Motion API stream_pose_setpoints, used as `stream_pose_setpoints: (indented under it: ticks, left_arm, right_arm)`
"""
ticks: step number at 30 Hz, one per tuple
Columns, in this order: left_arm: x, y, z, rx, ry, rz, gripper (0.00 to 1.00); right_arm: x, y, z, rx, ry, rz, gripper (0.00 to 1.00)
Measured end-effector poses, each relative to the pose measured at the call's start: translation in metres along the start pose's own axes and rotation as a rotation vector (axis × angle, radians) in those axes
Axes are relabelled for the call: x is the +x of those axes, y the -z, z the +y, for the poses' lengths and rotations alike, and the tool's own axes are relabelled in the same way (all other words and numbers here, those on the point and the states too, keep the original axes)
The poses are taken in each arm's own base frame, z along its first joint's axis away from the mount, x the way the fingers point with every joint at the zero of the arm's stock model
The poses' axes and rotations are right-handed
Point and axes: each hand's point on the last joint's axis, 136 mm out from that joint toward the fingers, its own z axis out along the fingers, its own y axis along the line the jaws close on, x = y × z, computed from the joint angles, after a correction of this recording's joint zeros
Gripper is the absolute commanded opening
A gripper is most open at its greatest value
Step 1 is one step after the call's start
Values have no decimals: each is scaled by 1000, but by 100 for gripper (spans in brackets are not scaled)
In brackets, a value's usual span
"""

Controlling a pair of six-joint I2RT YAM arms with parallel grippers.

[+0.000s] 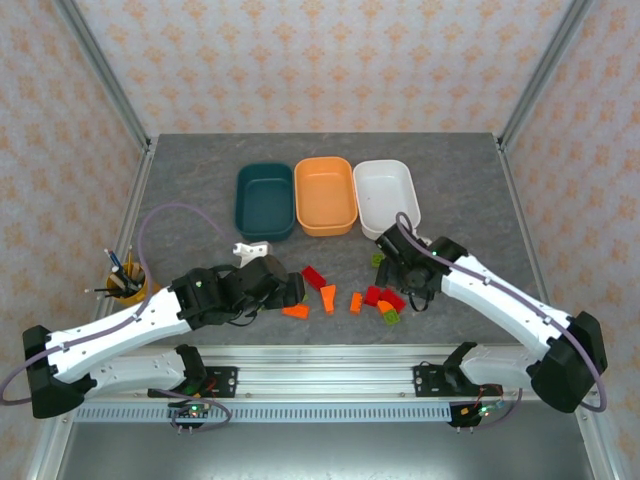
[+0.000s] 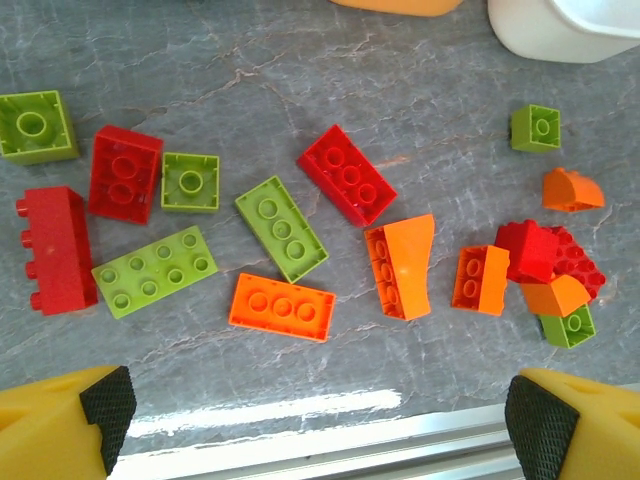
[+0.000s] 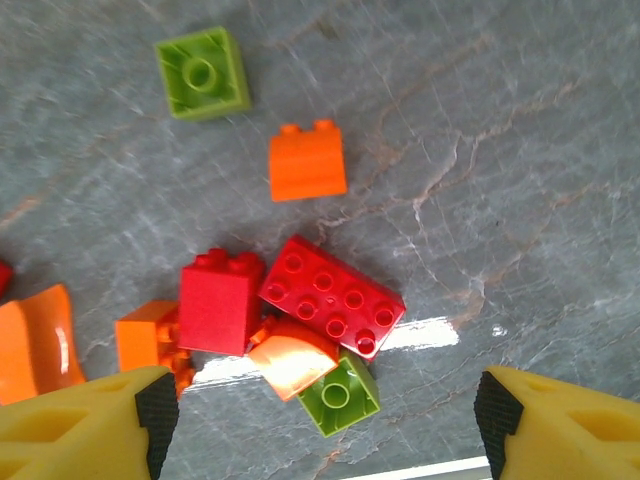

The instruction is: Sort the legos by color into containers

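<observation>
Legos all lie loose on the table, scattered between the two arms and just in front of the tubs; none sorted yet as far as I can see. Left jaws stand wide open, nothing held, over the left part of the scatter, with a flat orange brick and a long green brick roughly in line with the gap. Right jaws are also open and empty over a tight clump: red square brick touching a red flat brick, with an orange curved piece and a small green one tucked against them. My call: take loners first, e.g. the orange brick sitting apart. Close across the short sides and come straight down so the pads don't nudge neighbours. The clump risks grabbing two colours at once. Teal tub, orange tub and white tub sit side by side at the back; all three look empty from above.
</observation>
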Motion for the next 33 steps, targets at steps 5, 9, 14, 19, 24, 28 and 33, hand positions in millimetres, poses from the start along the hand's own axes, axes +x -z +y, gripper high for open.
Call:
stream_pose_setpoints:
  ticks: [5, 9, 14, 19, 24, 28, 33]
  left_arm:
    - [0, -2, 3, 2, 3, -15, 98]
    - [-1, 0, 7, 7, 8, -30, 98]
    - [1, 2, 14, 16, 15, -41, 99]
    - [0, 3, 14, 19, 17, -45, 99]
    - [0, 3, 14, 19, 17, -45, 99]
    - [0, 3, 14, 19, 17, -45, 99]
    - [0, 4, 12, 27, 15, -46, 99]
  right_arm:
    - [13, -30, -13, 27, -113, 71, 83]
    - [15, -47, -26, 30, -245, 113, 84]
    - [14, -62, -18, 1, -351, 155, 85]
    - [17, -74, -11, -19, -422, 180, 85]
    - [21, -84, -9, -21, -463, 194, 80]
    - [20, -92, -5, -25, -482, 201, 74]
    - [21, -94, -4, -22, -492, 205, 70]
